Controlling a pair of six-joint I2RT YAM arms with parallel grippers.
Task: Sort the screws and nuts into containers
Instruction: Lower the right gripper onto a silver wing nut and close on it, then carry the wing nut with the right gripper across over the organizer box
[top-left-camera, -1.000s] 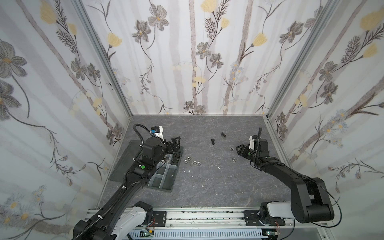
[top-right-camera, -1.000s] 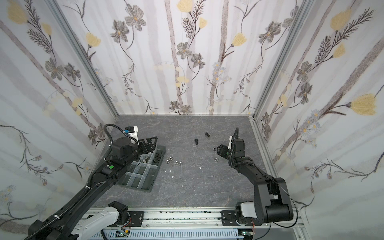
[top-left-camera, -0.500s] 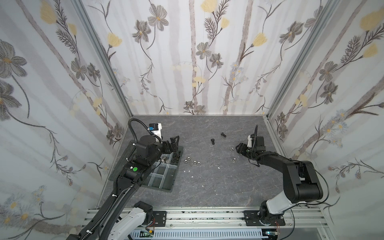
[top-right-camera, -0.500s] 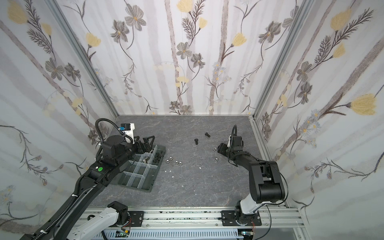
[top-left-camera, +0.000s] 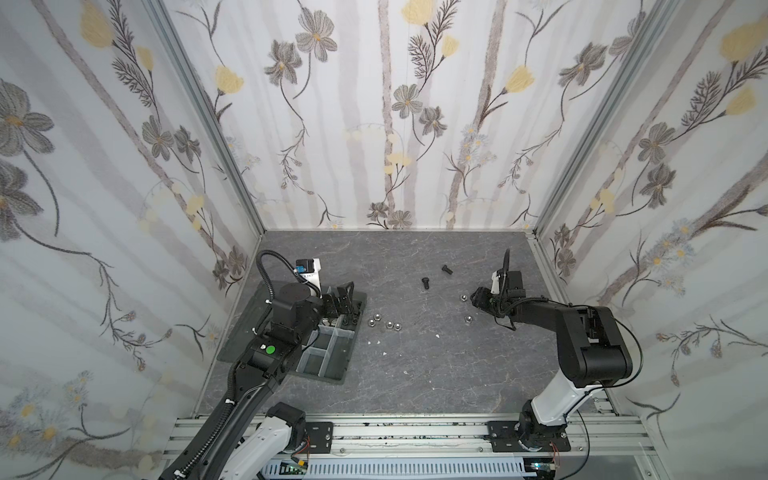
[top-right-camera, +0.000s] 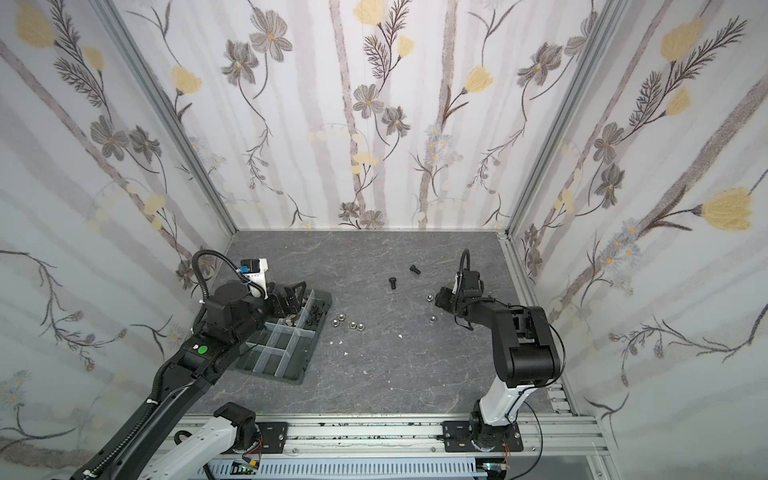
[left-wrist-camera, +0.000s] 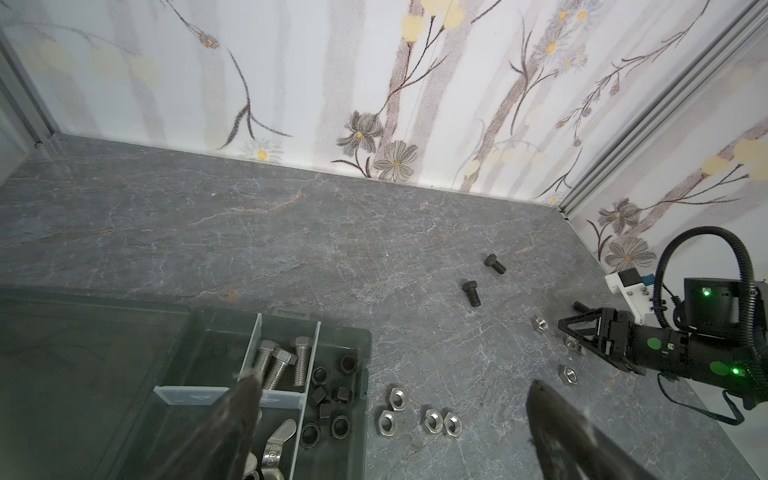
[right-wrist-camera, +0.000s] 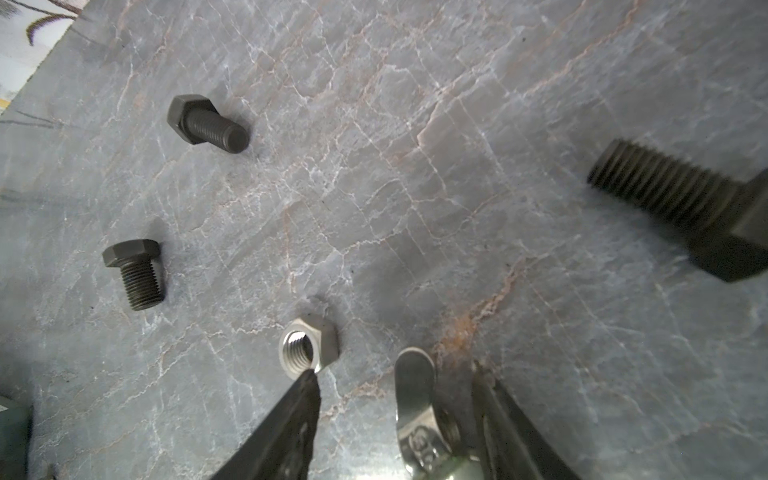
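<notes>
My right gripper (right-wrist-camera: 392, 376) is down at the floor on the right, open, with a silver wing nut (right-wrist-camera: 415, 395) between its fingers, lying against one and apart from the other. A silver hex nut (right-wrist-camera: 309, 345) touches the tip of the other finger (right-wrist-camera: 305, 399). Black screws (right-wrist-camera: 205, 124) (right-wrist-camera: 135, 270) lie beyond, and a third (right-wrist-camera: 673, 199) lies close by. My left gripper (left-wrist-camera: 392, 381) hangs open and empty over the far end of the tray of containers (top-left-camera: 332, 365). Its compartments hold silver screws (left-wrist-camera: 282, 365), black nuts (left-wrist-camera: 332, 399) and wing nuts (left-wrist-camera: 278, 449).
Several silver hex nuts (top-left-camera: 384, 322) lie on the floor just right of the tray. Another nut (top-left-camera: 468, 319) lies in front of the right gripper (top-left-camera: 478, 297). The tray's flat lid (top-left-camera: 249, 328) lies to its left. White flecks (top-left-camera: 437, 335) dot the middle of the floor.
The right gripper's jaws have narrowed around the wing nut, and that arm's elbow has swung forward and inward. The left arm has drawn back a little above the tray, its jaws slightly wider.
</notes>
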